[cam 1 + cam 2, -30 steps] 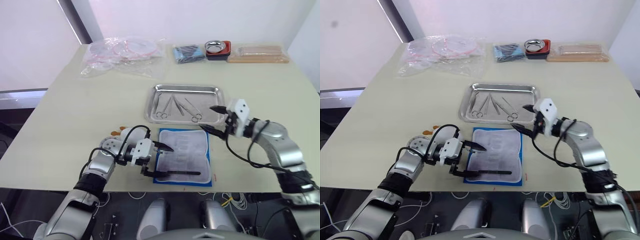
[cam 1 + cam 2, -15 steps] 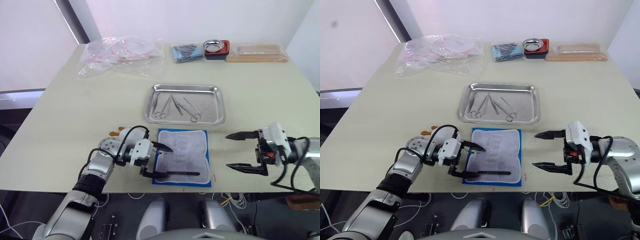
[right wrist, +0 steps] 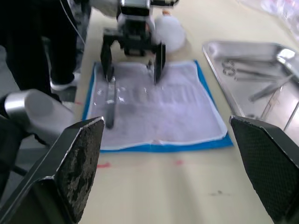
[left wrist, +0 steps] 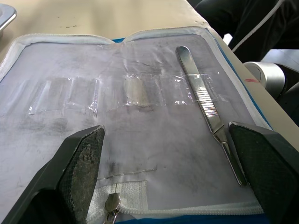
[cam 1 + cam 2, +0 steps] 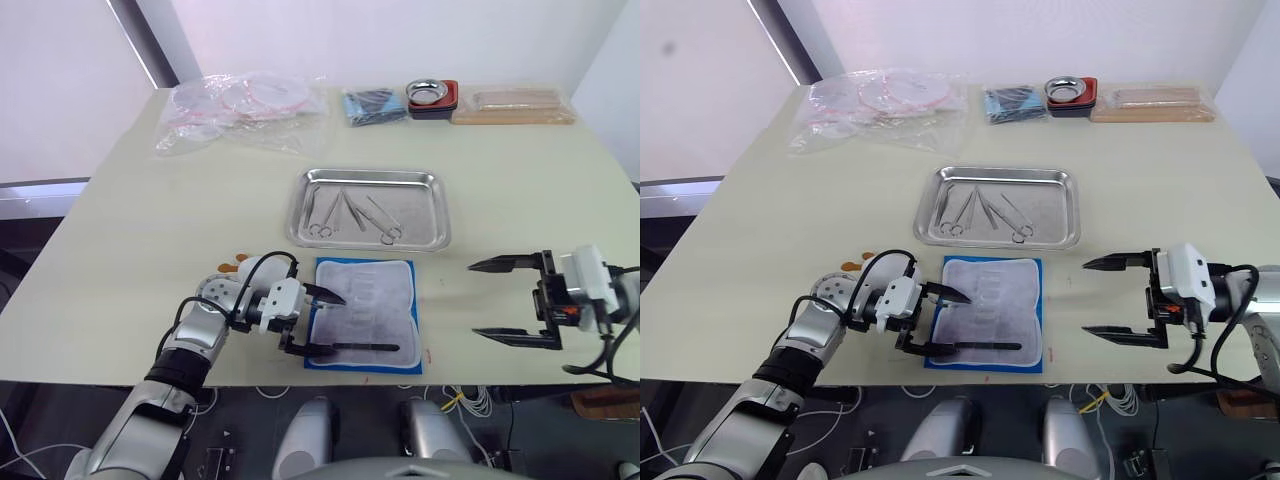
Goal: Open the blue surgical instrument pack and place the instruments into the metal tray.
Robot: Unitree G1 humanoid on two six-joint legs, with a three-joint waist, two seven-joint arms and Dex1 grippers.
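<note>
Most of the job looks done. In the lower left of the head view the left gripper (image 5: 322, 321) sits at the near-left edge of the blue surgical instrument pack (image 5: 367, 313), its black fingers spread wide and holding nothing. The pack lies unzipped and flat in the lower middle, a soft blue fabric border around a pale, slightly smudged lining with a row of clear plastic loops, nearly all of them empty. One instrument is left: a slim steel handle (image 4: 204, 99) with a ribbed grip, tucked under the last loop by the pack's near edge. Just above the pack, in the centre, the metal tray (image 5: 428, 232) is shallow, shiny and round-cornered, and already holds four instruments (image 5: 350, 214), thin silver pieces, some ring-handled, lying fanned out together. At the lower right the right gripper (image 5: 508, 298) hovers over bare tabletop, well apart from the pack, jaws wide and empty. I'd judge that a single transfer remains.
</note>
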